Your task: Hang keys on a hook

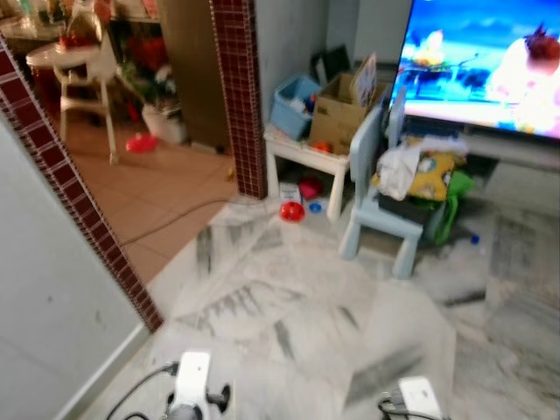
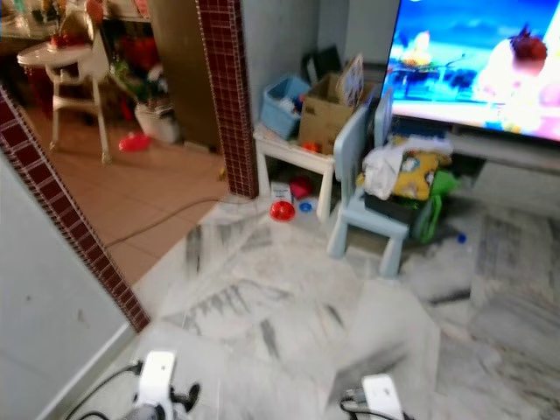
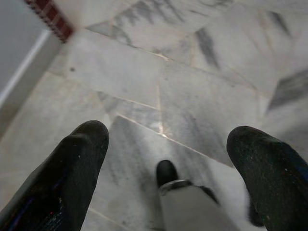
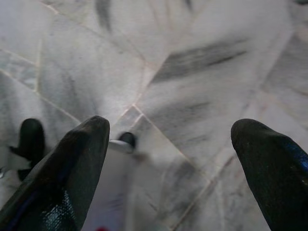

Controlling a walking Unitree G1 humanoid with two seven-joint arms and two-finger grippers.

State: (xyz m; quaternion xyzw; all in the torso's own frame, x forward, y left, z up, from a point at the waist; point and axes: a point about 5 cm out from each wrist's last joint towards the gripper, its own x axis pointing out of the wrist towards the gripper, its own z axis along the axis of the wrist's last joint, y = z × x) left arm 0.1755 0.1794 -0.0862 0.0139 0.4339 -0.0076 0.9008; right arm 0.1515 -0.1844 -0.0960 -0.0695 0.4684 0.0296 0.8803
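Both arms hang low over the grey marble floor (image 1: 297, 306). My left gripper (image 3: 168, 159) is open, its two black fingers (image 3: 62, 178) wide apart with nothing between them, above a floor tile and my own foot (image 3: 166, 172). Over the same marble, my right gripper (image 4: 168, 159) is open too, its fingers (image 4: 67, 173) spread and empty. The white wrists show at the bottom edge of the head views, the left arm (image 1: 192, 381) and the right arm (image 1: 418, 398).
A dark red tiled pillar (image 1: 241, 96) stands ahead. Right of it are a small white table (image 1: 306, 153) with boxes, a light blue child's chair (image 1: 385, 201) piled with clothes and a lit TV (image 1: 481, 61). A red ball (image 1: 291, 211) and a cable (image 1: 175, 219) lie on the floor. A wall (image 1: 52, 289) is on the left.
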